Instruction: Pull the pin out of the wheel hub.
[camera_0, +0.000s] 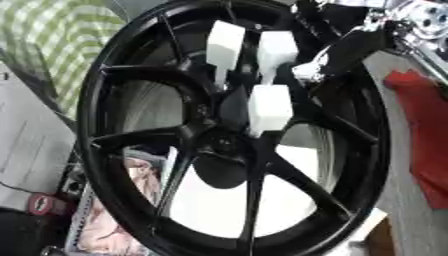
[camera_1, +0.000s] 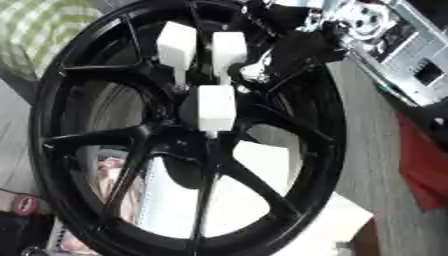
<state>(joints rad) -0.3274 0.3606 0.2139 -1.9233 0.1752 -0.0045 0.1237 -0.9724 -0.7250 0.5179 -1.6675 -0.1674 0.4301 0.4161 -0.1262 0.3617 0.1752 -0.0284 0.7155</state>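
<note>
three white pins (camera_0: 269, 107) are sticking out of the wheel hub (camera_0: 223, 145), long axes pointing up and away from it. the right hand (camera_0: 350, 50) is reaching in above-right of the hub, nearest the upper pins; can't tell its grip.

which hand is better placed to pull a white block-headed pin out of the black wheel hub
Right. The right hand comes in from the upper right and sits beside the white block-headed pins at the black spoked wheel's hub. The left hand shows in neither view.
</note>
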